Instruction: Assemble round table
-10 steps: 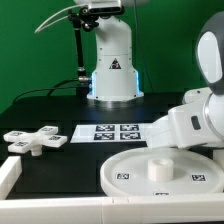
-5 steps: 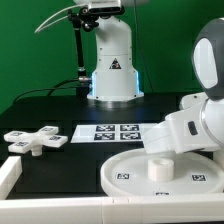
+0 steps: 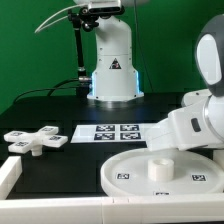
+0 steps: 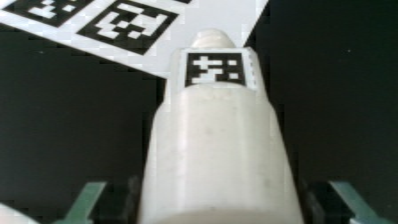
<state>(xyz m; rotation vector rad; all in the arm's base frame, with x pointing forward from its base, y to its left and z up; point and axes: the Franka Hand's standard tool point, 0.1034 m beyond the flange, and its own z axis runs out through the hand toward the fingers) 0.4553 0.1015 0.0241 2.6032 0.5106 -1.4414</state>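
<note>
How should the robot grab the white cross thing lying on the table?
Probably from straight above, by one arm of the cross base. It stands on its short stub, with its arms raised off the table; each arm is a narrow bar with open space on both sides, easy to pinch across, near the middle to keep it level.

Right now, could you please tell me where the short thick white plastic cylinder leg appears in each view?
Exterior view: the leg is mostly hidden by the gripper, toward the exterior view's right, just behind the large white round disc.
Wrist view: the leg fills the middle, between the fingers of the gripper.
Shared landmark: the flat white marker board with square tags.
</note>
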